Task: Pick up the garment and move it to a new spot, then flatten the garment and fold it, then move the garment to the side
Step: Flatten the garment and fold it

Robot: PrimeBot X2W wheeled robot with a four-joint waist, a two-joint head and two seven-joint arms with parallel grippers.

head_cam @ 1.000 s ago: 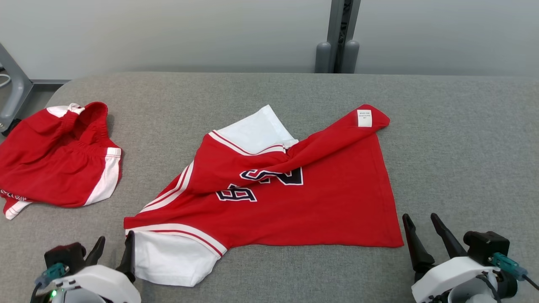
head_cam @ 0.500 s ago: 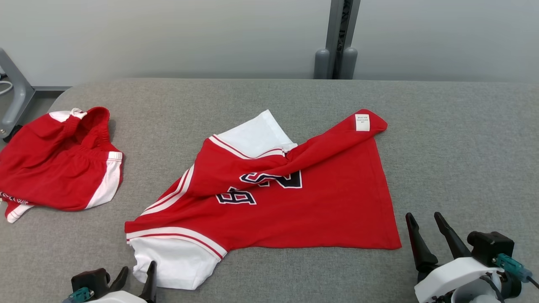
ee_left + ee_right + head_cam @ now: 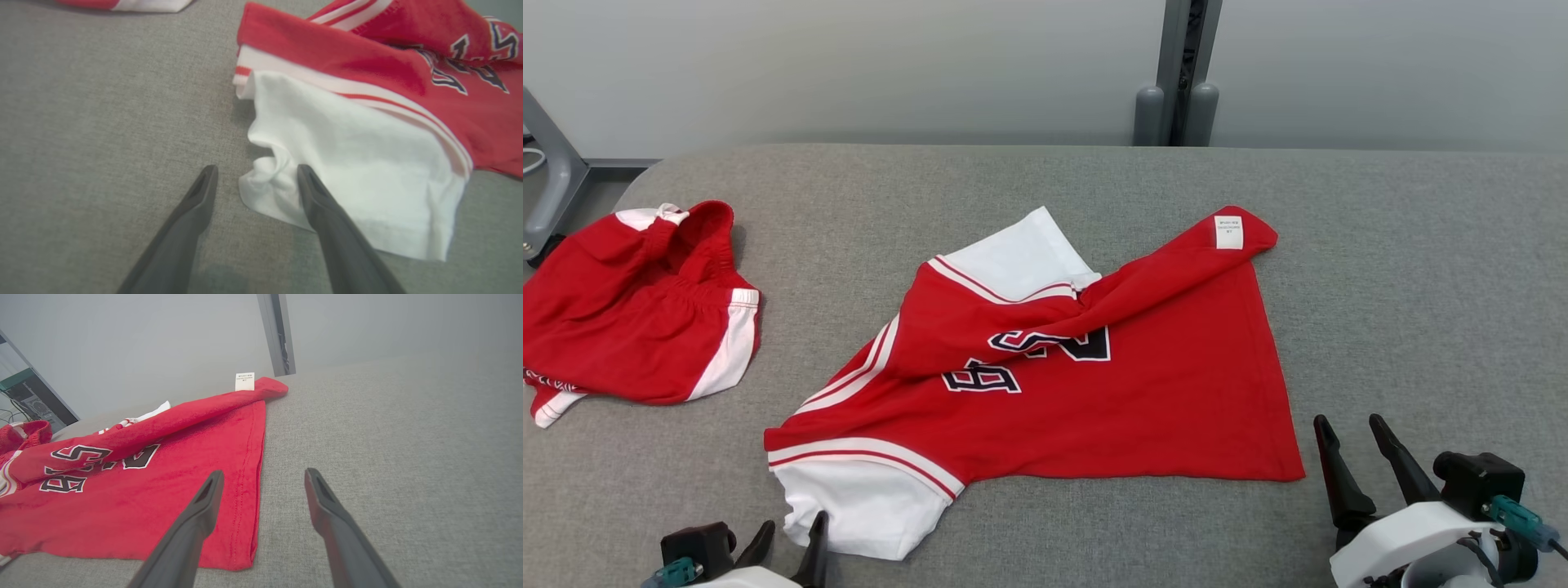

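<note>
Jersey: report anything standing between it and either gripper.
Nothing visible does. The open left gripper is right at the corner of the jersey's white sleeve. The open right gripper is just off the red hem, with bare table between. The shorts lie apart, far left.

The red sports shirt lies in the middle of the gray tabletop in front of me. It is not flat: a long red fold slants across it and hides part of the dark letters. One white sleeve lies near me, its corner bunched up. The other white sleeve peeks out on the far side. A small white tag shows at the far right corner.
</note>
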